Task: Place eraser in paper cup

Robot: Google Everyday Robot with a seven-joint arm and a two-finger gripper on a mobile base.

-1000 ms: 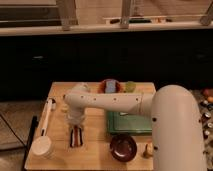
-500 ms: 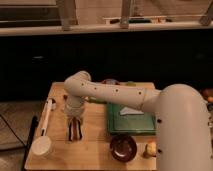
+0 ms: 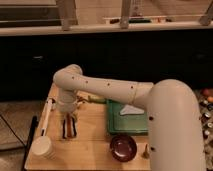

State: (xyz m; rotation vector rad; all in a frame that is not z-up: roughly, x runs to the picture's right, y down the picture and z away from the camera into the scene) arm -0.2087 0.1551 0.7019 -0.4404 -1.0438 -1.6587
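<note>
The eraser [image 3: 69,127], a flat oblong block with dark, red-brown and white stripes, hangs in my gripper, well above the wooden table [image 3: 92,145], left of centre. My gripper [image 3: 68,114] hangs straight down from the white arm's elbow, holding the eraser's upper end. The paper cup [image 3: 43,148], small and white, stands at the table's front left corner, below and left of the eraser.
A long white marker pen [image 3: 46,116] lies along the table's left edge. A green tray [image 3: 125,120] sits to the right of the eraser, a dark maroon bowl [image 3: 123,147] in front of it. My white arm covers the table's right side.
The arm's elbow has swung left and risen, and the gripper has moved up and left with the eraser. The cup has not moved on the table.
</note>
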